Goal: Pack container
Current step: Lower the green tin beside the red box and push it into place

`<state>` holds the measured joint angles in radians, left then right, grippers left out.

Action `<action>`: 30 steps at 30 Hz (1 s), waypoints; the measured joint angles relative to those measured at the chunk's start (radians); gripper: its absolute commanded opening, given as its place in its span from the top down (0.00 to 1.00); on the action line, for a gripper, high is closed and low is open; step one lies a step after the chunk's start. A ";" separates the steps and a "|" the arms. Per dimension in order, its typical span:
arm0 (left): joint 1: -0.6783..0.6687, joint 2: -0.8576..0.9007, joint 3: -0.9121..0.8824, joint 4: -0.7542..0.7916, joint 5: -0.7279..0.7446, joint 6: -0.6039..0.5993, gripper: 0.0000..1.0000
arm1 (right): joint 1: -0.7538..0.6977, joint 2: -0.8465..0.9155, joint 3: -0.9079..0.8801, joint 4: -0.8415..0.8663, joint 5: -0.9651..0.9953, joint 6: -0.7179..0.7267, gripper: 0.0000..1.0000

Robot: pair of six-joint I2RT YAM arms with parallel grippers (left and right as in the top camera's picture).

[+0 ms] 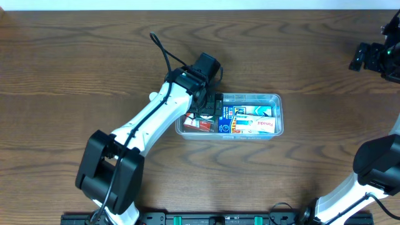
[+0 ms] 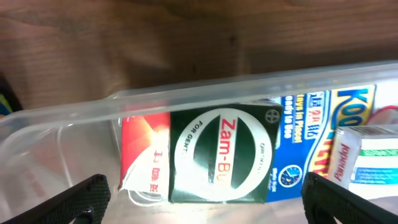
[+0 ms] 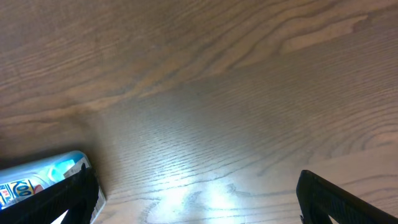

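Observation:
The clear plastic container [image 1: 277,99] stands mid-table and holds several small boxes. My left gripper [image 1: 209,107] hangs over its left end, open and empty. In the left wrist view the container's rim [image 2: 249,84] crosses the frame. Inside lie a dark green Zam-Buk box [image 2: 221,155], a red box [image 2: 143,155], a blue box [image 2: 305,137] and a white and green box [image 2: 373,155]. The open left fingers [image 2: 202,199] straddle the green box from above. My right gripper [image 1: 375,56] is far off at the back right, open [image 3: 199,199] over bare wood.
The wooden table [image 1: 75,62] surrounds the container. A blue and white package edge [image 3: 37,177] shows at the lower left of the right wrist view, beside one finger. The left arm [image 1: 144,125] stretches from the front left to the container.

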<state>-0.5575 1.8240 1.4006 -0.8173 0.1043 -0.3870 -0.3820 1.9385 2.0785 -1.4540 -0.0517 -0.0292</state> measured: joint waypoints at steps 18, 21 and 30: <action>-0.166 -0.045 0.000 0.049 -0.007 0.024 0.70 | 0.000 0.000 0.000 0.000 0.000 0.000 0.01; -0.163 -0.035 0.000 0.059 -0.008 0.022 0.80 | 0.000 0.000 0.000 0.000 0.000 0.000 0.01; -0.163 0.014 0.000 0.101 -0.007 0.024 0.94 | 0.000 0.000 0.000 0.000 0.000 0.000 0.01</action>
<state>-0.7200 1.8385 1.4006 -0.7158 0.0971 -0.3626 -0.3820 1.9385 2.0785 -1.4540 -0.0517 -0.0292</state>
